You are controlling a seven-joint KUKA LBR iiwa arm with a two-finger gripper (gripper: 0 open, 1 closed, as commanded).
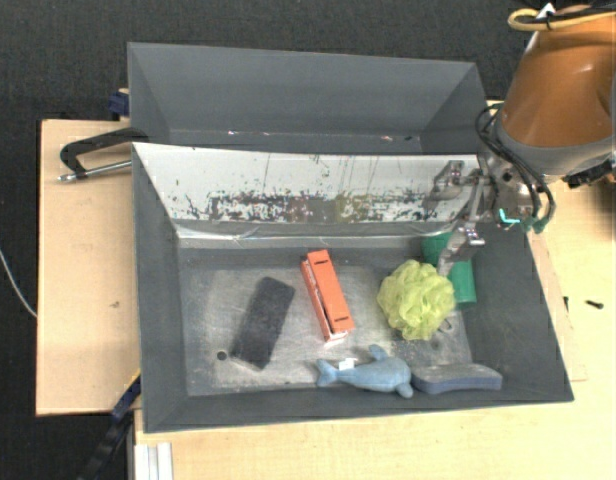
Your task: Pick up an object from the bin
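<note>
Camera view: gripper [456,251] low, spread or pinched I cannot tell. Green block [466,280] just beneath, yellow-green mesh pouf [416,300] beside. Probably approach step; next calls for closing, lifting.

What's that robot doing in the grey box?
A robot arm reaches in from the right. Its hand hangs over the bin's right side, right by a green thing beside a fluffy yellow-green pouf. The long orange thing, black block and blue whale toy lie on the floor.
</note>
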